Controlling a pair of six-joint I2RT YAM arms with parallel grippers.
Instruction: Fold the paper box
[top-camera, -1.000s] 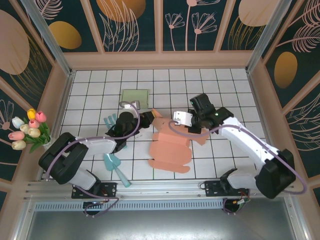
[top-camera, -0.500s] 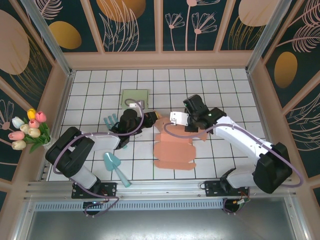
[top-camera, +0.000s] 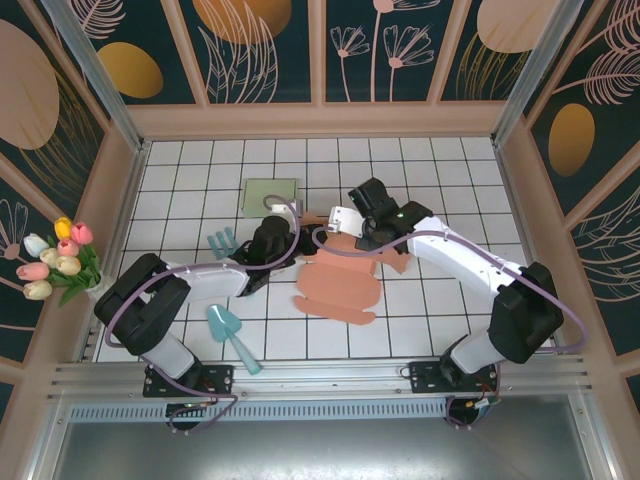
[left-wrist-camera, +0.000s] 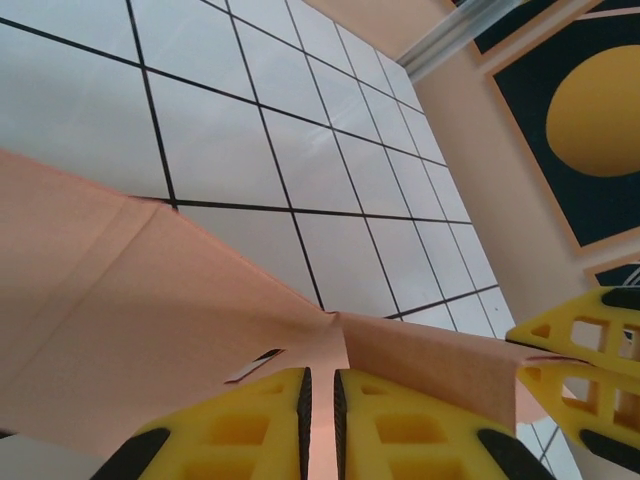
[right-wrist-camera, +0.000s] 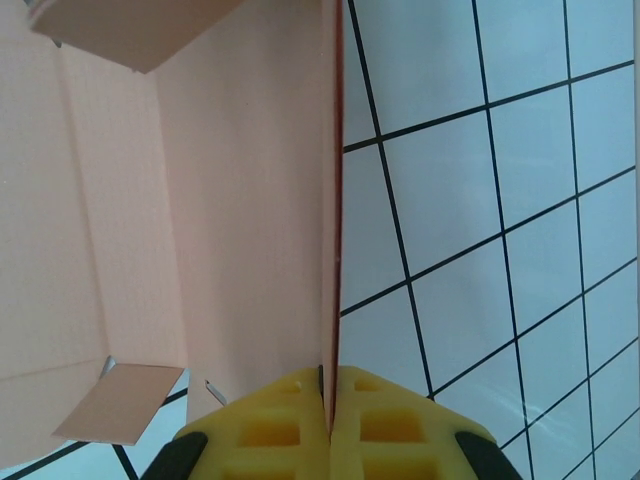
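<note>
Mid-table: paper box (top-camera: 340, 285) gripped by left end effector (left-wrist-camera: 320, 388), right end effector (right-wrist-camera: 328, 388).

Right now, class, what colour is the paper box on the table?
Salmon pink paper box, clearest in the top external view.

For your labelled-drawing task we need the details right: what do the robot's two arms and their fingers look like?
Both the left arm and the right arm have white tubular links between bulky black joint housings, and a lilac cable loops along each. The fingers are bright yellow blocks moulded with rectangular pockets, with black patches near their outer edges.
</note>
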